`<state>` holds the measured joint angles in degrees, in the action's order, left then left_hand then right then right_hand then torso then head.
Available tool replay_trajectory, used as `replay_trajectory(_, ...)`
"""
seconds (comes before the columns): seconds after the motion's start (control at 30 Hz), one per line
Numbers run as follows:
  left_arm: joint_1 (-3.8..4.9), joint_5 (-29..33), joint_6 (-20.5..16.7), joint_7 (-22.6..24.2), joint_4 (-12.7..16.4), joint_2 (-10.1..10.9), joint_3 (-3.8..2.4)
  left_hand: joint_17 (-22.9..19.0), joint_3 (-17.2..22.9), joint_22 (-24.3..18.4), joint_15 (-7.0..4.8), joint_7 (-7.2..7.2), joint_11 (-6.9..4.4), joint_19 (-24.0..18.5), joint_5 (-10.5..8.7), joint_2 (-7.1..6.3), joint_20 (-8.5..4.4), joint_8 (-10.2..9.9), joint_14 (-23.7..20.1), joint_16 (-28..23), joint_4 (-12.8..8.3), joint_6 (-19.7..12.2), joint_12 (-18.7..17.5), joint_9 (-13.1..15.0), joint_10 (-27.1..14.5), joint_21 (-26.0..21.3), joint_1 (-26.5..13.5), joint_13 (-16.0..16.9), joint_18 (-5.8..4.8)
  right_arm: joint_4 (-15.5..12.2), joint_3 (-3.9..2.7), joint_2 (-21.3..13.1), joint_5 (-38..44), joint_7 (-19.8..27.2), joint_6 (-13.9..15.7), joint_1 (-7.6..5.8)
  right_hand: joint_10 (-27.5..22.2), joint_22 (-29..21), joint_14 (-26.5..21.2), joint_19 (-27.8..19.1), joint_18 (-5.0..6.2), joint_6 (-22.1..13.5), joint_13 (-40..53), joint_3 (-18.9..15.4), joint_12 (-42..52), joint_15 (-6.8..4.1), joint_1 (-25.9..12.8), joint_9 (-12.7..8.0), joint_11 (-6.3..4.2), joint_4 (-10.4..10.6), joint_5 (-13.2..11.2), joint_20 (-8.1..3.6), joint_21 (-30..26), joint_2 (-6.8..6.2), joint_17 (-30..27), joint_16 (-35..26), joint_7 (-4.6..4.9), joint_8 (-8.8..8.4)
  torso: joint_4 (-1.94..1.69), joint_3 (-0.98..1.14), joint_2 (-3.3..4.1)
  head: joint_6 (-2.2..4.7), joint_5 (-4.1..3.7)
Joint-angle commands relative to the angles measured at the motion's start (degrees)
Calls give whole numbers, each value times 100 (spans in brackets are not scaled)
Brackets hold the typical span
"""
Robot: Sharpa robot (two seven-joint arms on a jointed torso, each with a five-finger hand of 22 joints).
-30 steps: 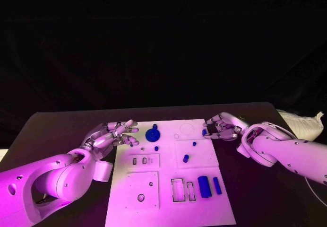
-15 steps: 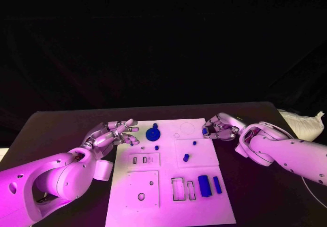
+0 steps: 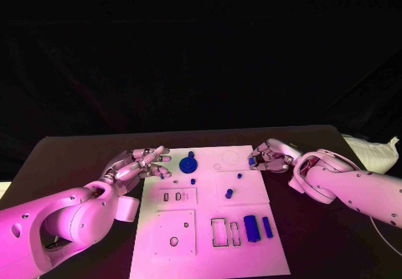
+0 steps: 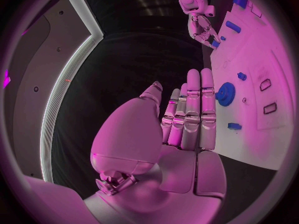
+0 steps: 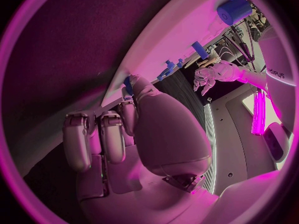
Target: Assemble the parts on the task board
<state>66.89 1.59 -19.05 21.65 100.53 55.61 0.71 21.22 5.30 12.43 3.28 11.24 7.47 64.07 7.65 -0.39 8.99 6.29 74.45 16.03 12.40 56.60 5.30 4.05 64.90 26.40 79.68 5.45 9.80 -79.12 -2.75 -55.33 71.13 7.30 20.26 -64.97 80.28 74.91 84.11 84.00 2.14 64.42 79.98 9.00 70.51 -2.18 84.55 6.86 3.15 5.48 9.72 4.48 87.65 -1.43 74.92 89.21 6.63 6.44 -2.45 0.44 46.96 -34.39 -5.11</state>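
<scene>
The white task board (image 3: 210, 250) lies in the middle of the black table. A blue gear (image 3: 189, 164) stands near its far left corner. My left hand (image 3: 138, 164) hovers just left of the gear with its fingers spread and nothing in it; this hand (image 4: 187, 119) also shows in the left wrist view, the gear (image 4: 226, 93) beyond its fingertips. My right hand (image 3: 269, 157) sits at the board's far right edge, fingers curled, pinching a small blue part (image 3: 251, 161). That part (image 5: 127, 82) shows at the fingertips in the right wrist view.
Small blue pegs (image 3: 239, 175) (image 3: 228, 194) (image 3: 193, 182) lie mid-board. A thick blue block (image 3: 250, 229) and a thin blue bar (image 3: 267, 227) lie near the right edge beside rectangular slots (image 3: 218, 232). A white bag (image 3: 369, 152) lies at the table's right edge.
My right hand has closed slightly on the small blue part. The left hand has barely moved.
</scene>
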Motion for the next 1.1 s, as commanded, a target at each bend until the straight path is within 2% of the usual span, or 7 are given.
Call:
replay_trajectory(0.03, 1, 11, 111, 24, 8, -8, -2, 5, 3, 5, 11, 30, 11, -18, -24, -4, 23, -23, -32, 6, -44, -11, -17, -3, -22, 31, 56, 5, 48, -7, 6, 15, 27, 51, -2, 12, 151, 1118, 571, 326, -116, 177, -277, 46, 29, -46, 55, 38, -216, -13, -22, -46, 31, 169, 1430, 40, -114, 64, 0, 5, 2, -1, 0)
replay_trajectory(0.17, 1, 11, 111, 21, 5, -7, -2, 5, 3, 5, 11, 30, 11, -18, -24, -4, 23, -23, -32, 6, -44, -11, -17, -3, -22, 31, 56, 5, 48, -72, -1, 25, -173, 69, 154, 12, 180, 1131, 576, 335, -119, 238, -253, 45, 59, -81, -48, 63, -257, 7, -16, -81, 37, 175, 1451, 51, -159, 107, 3, 6, 2, 5, 1)
replay_trajectory(0.37, 1, 11, 112, 12, -6, -5, -2, 5, 3, 5, 11, 30, 11, -18, -24, -4, 23, -23, -32, 6, -44, -11, -17, -3, -22, 31, 56, 5, 48, -278, -36, 23, -478, -60, 358, -32, 221, 1130, 581, 335, -119, 295, -222, -78, 97, -112, -397, 94, -299, 180, -2, -119, 36, 139, 1472, 61, -211, 158, 3, -2, -7, 12, -5)
replay_trajectory(0.53, 1, 11, 111, 10, -25, -8, -2, 5, 3, 5, 11, 30, 11, -18, -24, -4, 23, -23, -32, 6, -44, -11, -17, -3, -22, 31, 56, 5, 48, -564, -50, 68, -524, -267, 425, -145, 254, 1151, 586, 350, -124, 344, -186, -129, 144, -136, -518, 119, -327, 244, 2, -140, 46, 145, 1493, 71, -246, 201, 0, -7, -8, 22, 9)
replay_trajectory(0.73, 1, 12, 115, 13, -87, -31, -2, 5, 3, 5, 11, 30, 11, -18, -24, -4, 23, -23, -32, 6, -44, -11, -17, -3, -22, 31, 56, 5, 48, -847, -51, 340, -94, -563, 363, -198, 264, 1155, 586, 353, -125, 359, -177, -139, 154, -148, -552, 129, -340, 263, -7, -150, 48, 162, 1496, 73, -260, 219, -9, -28, -43, 24, 44)
replay_trajectory(0.9, 0, 24, 117, 23, -182, -59, -2, 5, 3, 5, 11, 30, 11, -18, -24, -4, 23, -23, -32, 6, -44, -11, -17, -3, -22, 31, 56, 5, 48, -1073, -31, 681, 791, -814, 234, -146, 262, 1158, 585, 355, -126, 327, -182, -146, 142, -152, -571, 126, -339, 272, -26, -157, 49, 166, 1489, 69, -254, 206, -42, -55, -79, -34, 124)
replay_trajectory(1.1, -2, 53, 150, 5, -280, -82, 1, 20, 4, 9, 12, 32, 12, -22, -25, -1, 24, -28, -36, 6, -51, -12, -24, -3, -23, 35, 62, 7, 49, -1195, 28, 1077, 1480, -1202, 95, -55, 244, 1147, 577, 348, -123, 260, -205, -108, 96, -152, -534, 118, -331, 250, 0, -164, 43, 212, 1455, 52, -239, 176, -62, -91, -128, -165, 285)
